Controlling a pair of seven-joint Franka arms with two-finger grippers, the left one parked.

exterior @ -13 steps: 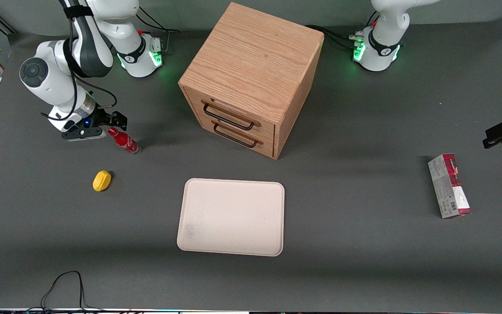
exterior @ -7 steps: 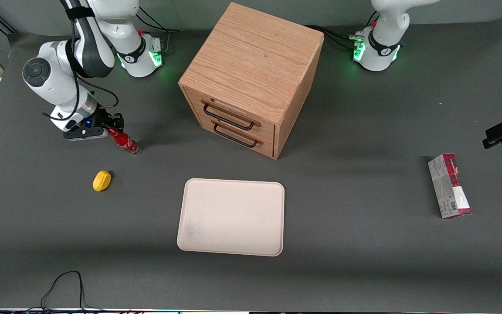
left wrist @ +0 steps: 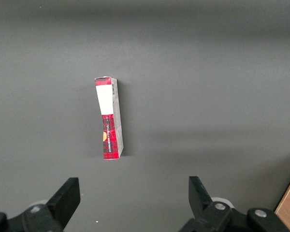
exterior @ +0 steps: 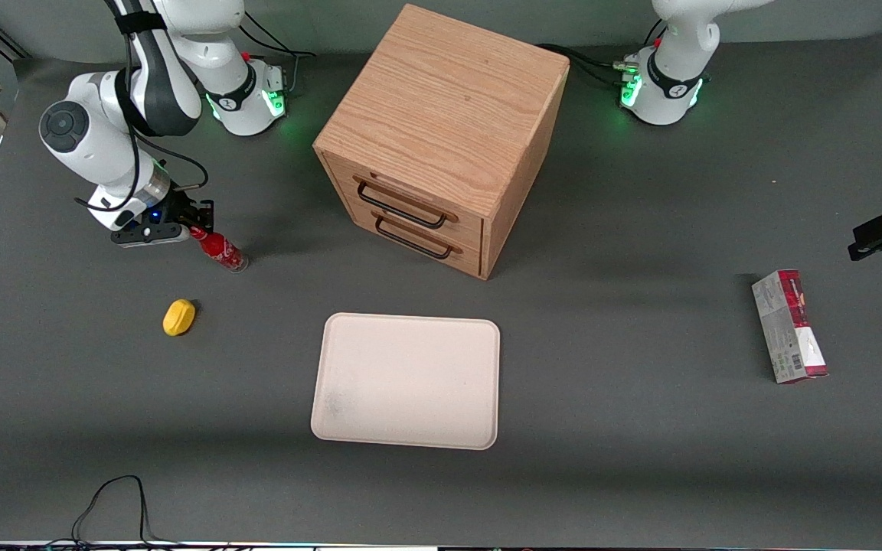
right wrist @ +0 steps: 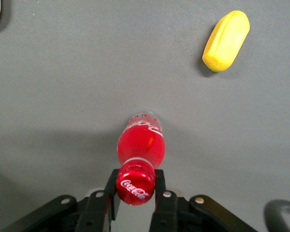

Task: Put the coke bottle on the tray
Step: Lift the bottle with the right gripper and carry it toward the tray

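**Bottle neck between the fingers, tray nearer the front camera**

The coke bottle [exterior: 216,247] stands on the worktop [exterior: 640,459] at the working arm's end, leaning a little, its clear base down and its red cap up. Its long axis runs roughly vertical, so in the right wrist view the coke bottle [right wrist: 138,159] is seen almost end-on, cap toward the lens and body dropping away to the worktop.

The gripper [exterior: 194,227] sits right at the cap. In the right wrist view the gripper [right wrist: 135,186] has one of its fingers [right wrist: 111,186] on each side of the neck, pressed against the cap with no visible gap, so the fingers appear clenched on the bottle just under the cap. The base looks to be in contact with the worktop, so the lift has probably not begun.

The tray [exterior: 341,425] lies flat, nearer the front camera than the bottle and farther toward the middle of the worktop, well apart from it. The carry therefore likely runs toward the camera and inward.

A yellow lemon-shaped object [exterior: 178,317] lies near the bottle, nearer the camera, off the straight line to the tray. The wooden drawer cabinet [exterior: 441,138] stands farther from the camera than the tray.
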